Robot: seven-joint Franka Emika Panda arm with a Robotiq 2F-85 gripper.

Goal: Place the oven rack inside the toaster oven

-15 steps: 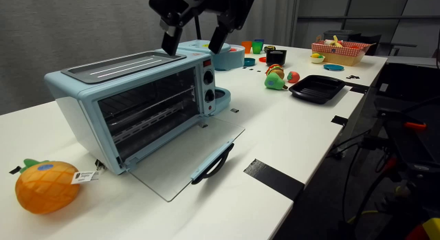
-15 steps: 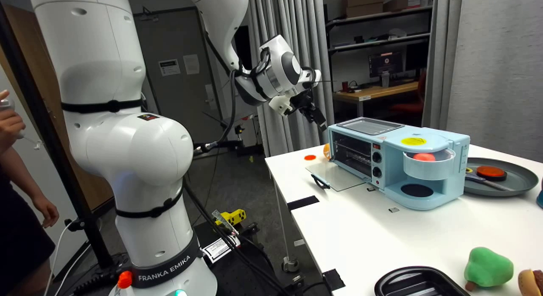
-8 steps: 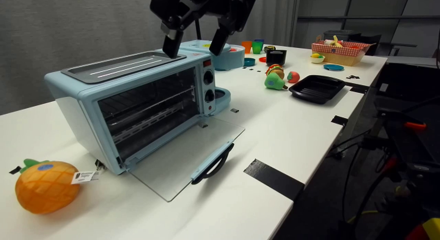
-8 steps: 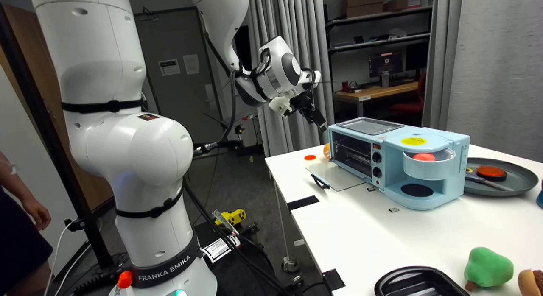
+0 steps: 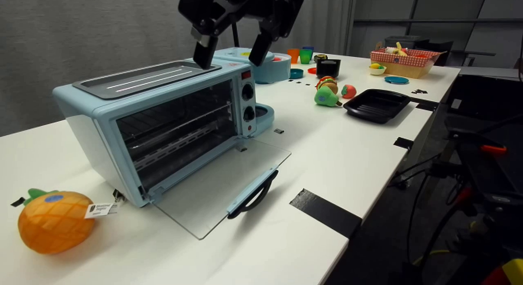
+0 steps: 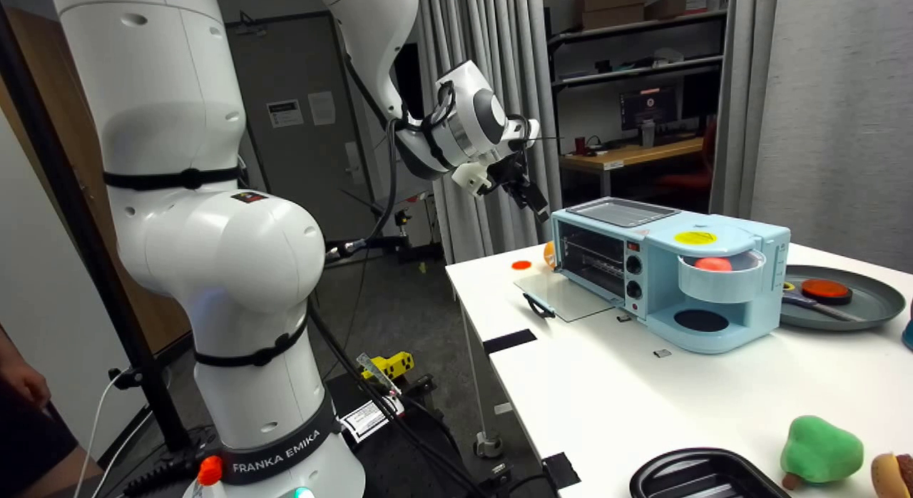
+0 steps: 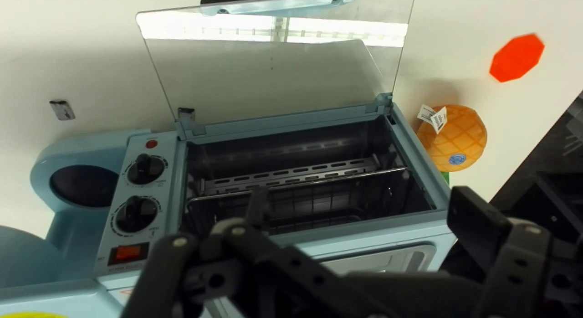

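The light blue toaster oven (image 5: 102, 154) stands on the white table in both exterior views (image 6: 660, 270) and the wrist view (image 7: 171, 200). Its glass door (image 5: 229, 187) is dropped open, with the black handle toward the table's edge. The silvery wire oven rack (image 7: 319, 202) lies inside the oven, across its width; its front bar also shows in an exterior view (image 5: 184, 126). My gripper (image 5: 230, 56) is open and empty, with its fingers apart, above the oven's front top edge; it also shows in an exterior view (image 6: 536, 209) and the wrist view (image 7: 364, 208).
An orange toy pineapple (image 5: 57, 223) sits beside the oven's end. A black tray (image 5: 378, 105), a green toy pear (image 5: 327, 96) and a toy strawberry (image 5: 349, 91) lie farther along the table. A grey pan (image 6: 874, 309) is behind the oven. A checked basket (image 5: 408, 64) stands far back.
My gripper has sunk very slightly and then stayed still. The oven, door and rack have not moved. The person at the edge of an exterior view has moved mostly out of the picture.
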